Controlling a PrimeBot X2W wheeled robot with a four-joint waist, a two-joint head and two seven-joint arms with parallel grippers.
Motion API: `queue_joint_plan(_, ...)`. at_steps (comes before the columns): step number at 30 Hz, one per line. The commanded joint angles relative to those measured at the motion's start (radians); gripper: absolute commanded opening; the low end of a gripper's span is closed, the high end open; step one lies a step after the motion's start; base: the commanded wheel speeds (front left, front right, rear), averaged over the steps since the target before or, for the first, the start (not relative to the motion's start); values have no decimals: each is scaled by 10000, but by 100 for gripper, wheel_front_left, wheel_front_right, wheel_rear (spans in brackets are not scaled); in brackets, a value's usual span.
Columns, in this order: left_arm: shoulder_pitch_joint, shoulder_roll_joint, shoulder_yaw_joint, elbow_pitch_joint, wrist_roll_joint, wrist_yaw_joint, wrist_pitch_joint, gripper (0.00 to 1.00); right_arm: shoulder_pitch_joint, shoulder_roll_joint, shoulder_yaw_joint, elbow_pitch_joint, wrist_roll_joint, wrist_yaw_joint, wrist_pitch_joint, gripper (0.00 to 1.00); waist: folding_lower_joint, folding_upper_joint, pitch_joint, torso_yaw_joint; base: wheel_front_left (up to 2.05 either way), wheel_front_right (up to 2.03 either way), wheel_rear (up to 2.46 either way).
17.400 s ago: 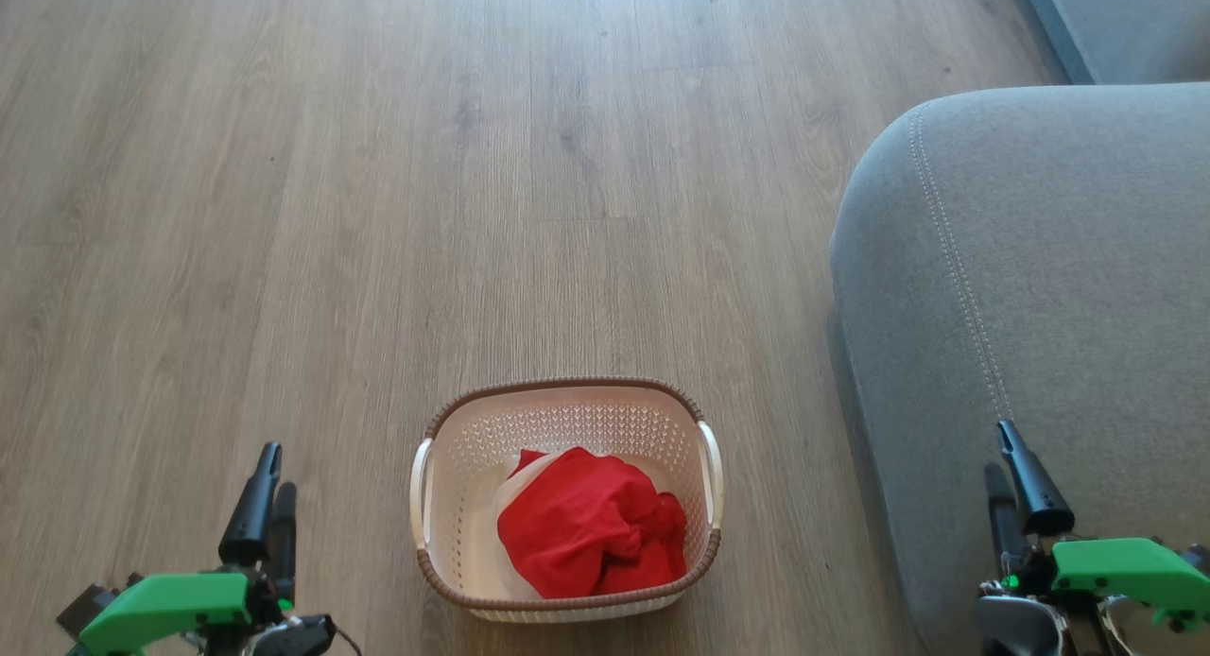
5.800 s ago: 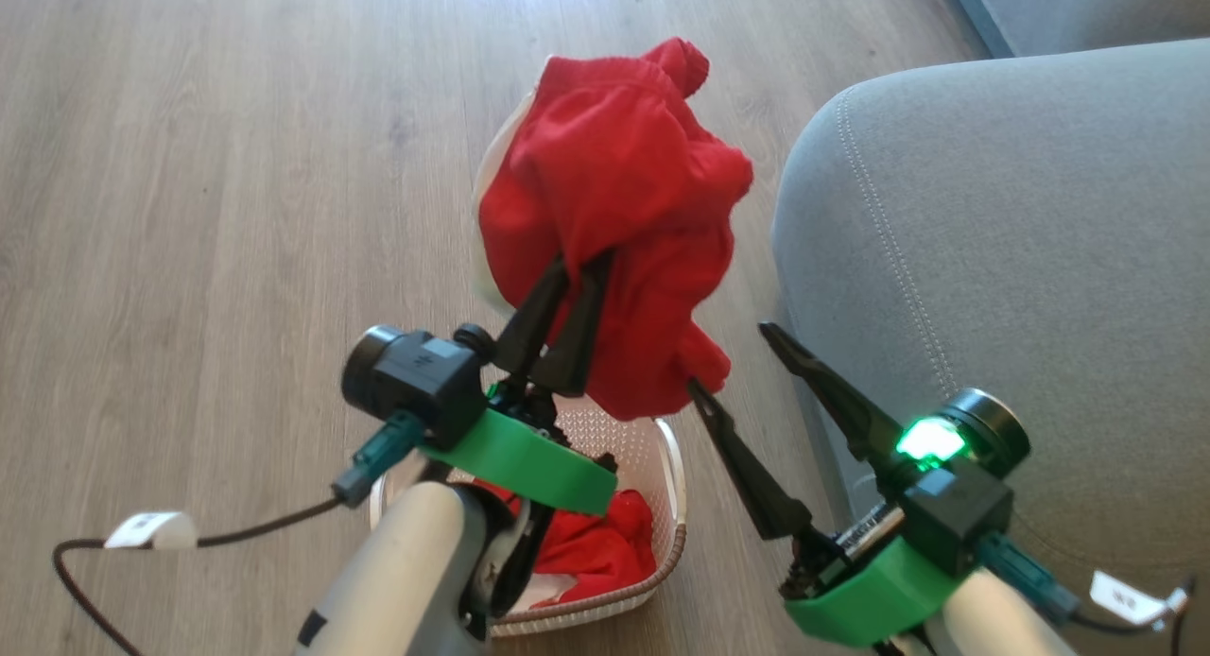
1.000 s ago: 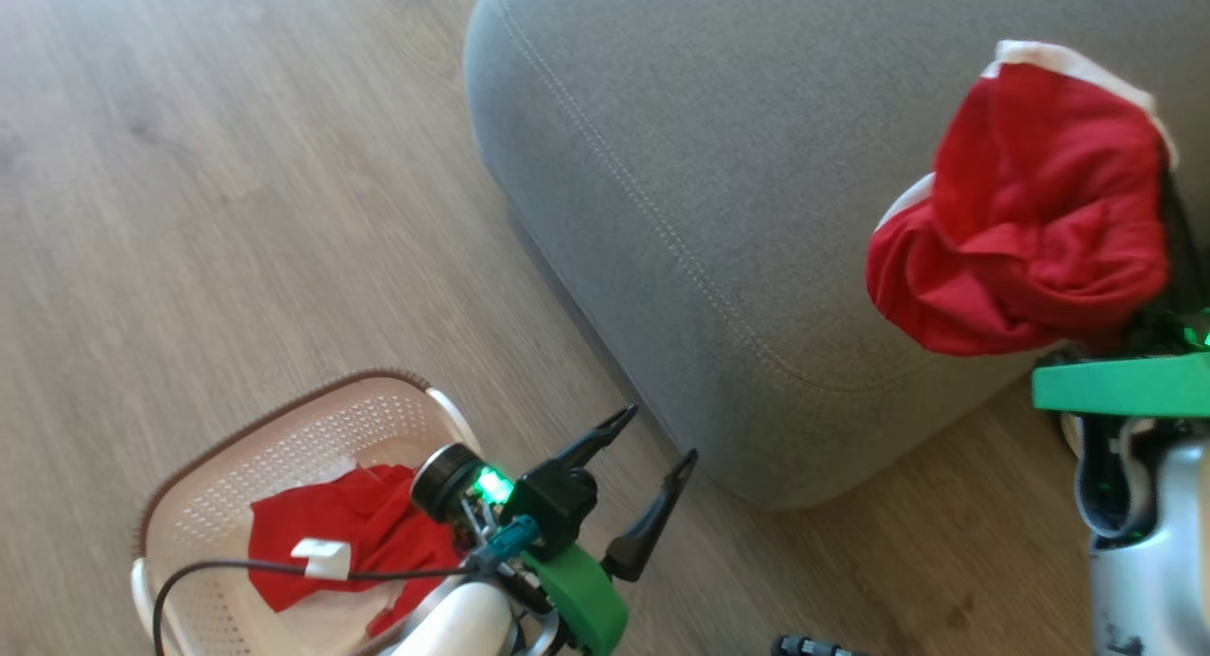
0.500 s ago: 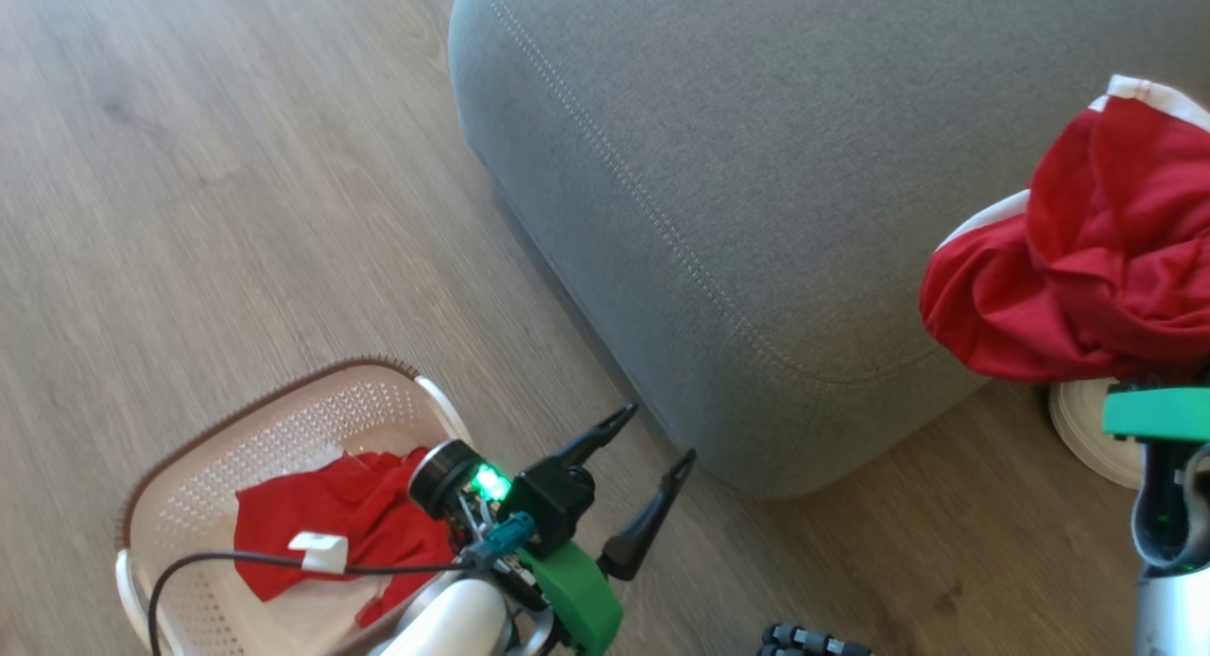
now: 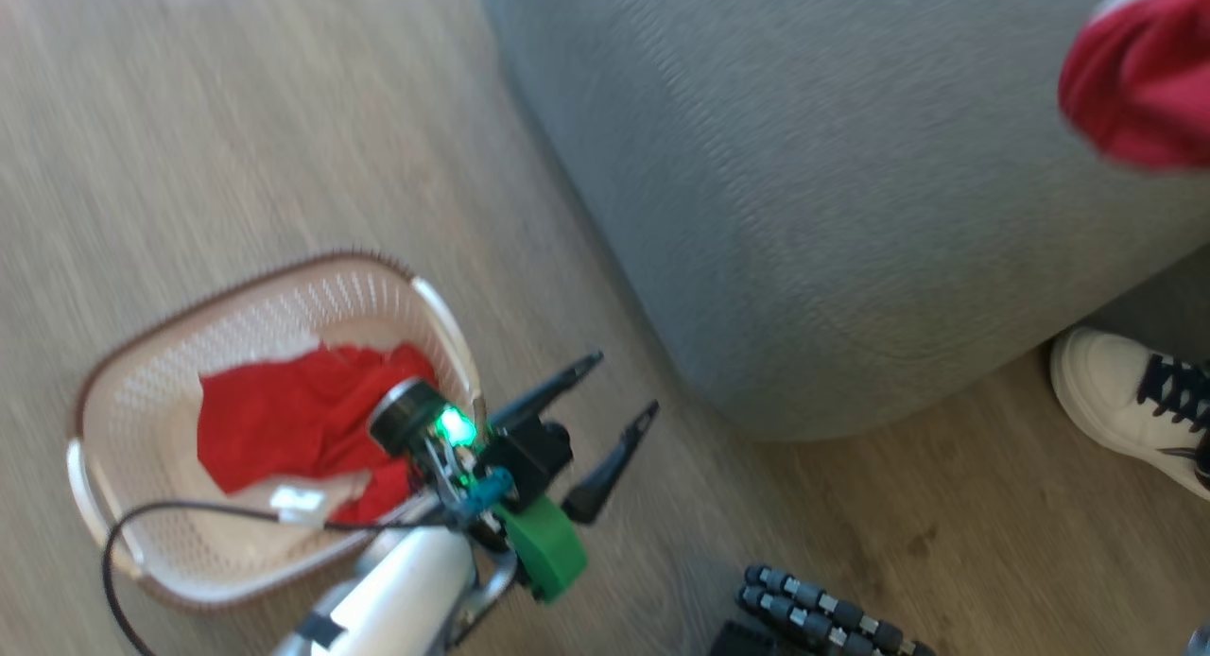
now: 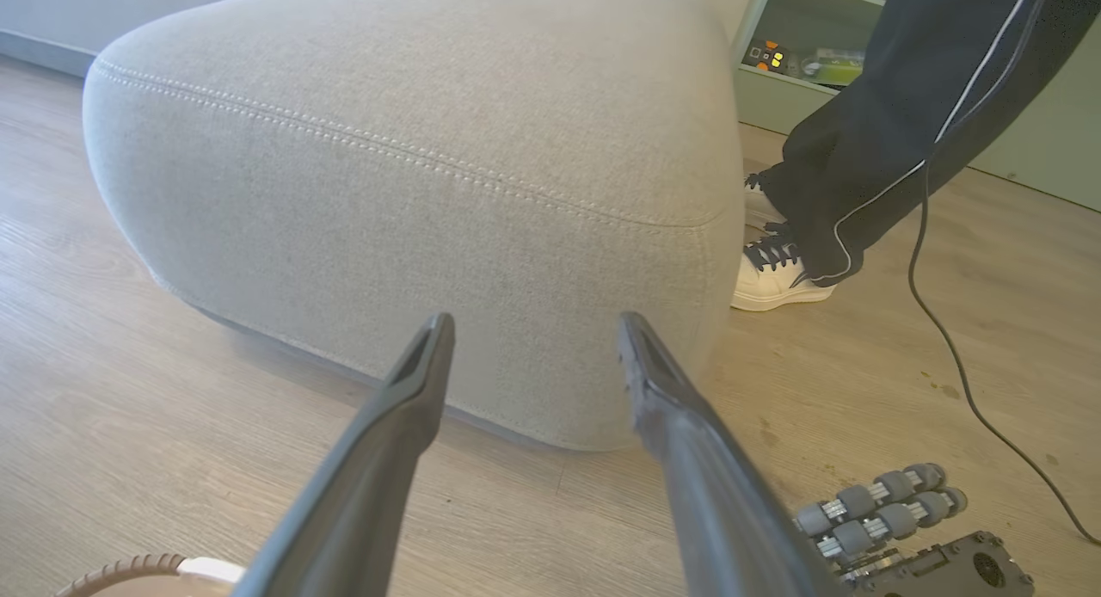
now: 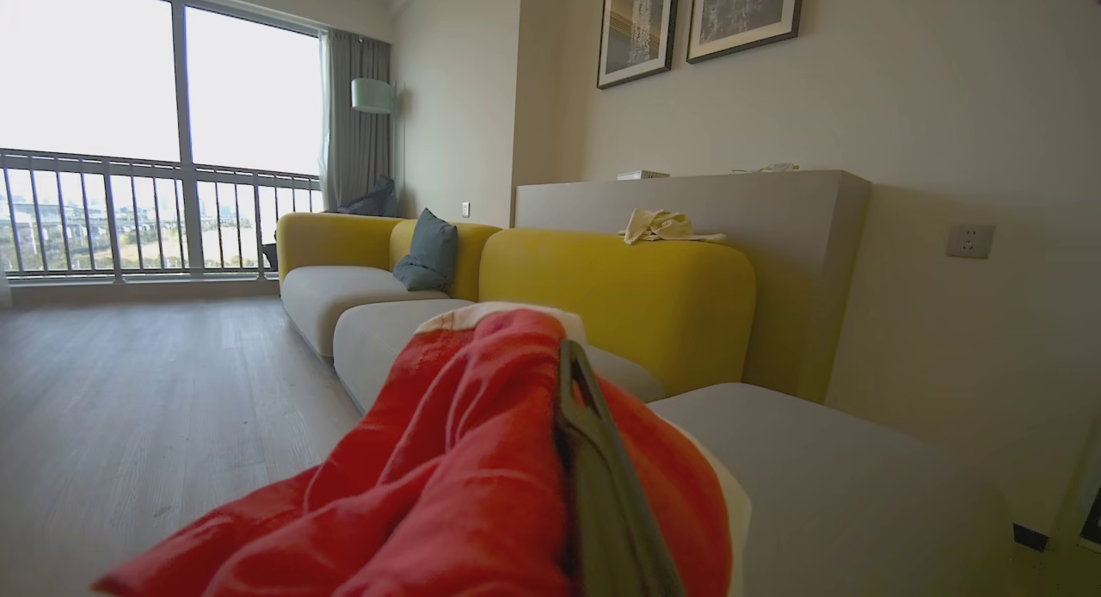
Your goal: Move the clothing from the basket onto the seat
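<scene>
seat (image 6: pixel 413 107): matt cloth; basket (image 5: pixel 312 297): perforated plastic; floor (image 5: pixel 189 117): matt wood

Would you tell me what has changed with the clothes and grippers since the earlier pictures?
The red garment passed from the left gripper to the right gripper, which now grips it above the seat. The left gripper stands open and empty. The other garment stayed in the basket.
</scene>
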Motion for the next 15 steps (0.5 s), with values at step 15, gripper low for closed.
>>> queue_joint_plan(15,-1077,248,287,-210,444,-9,-49,100,-4647,-1825,574,3518,642,-2,-65,0,-2,0,2765,1343,0,0,0)
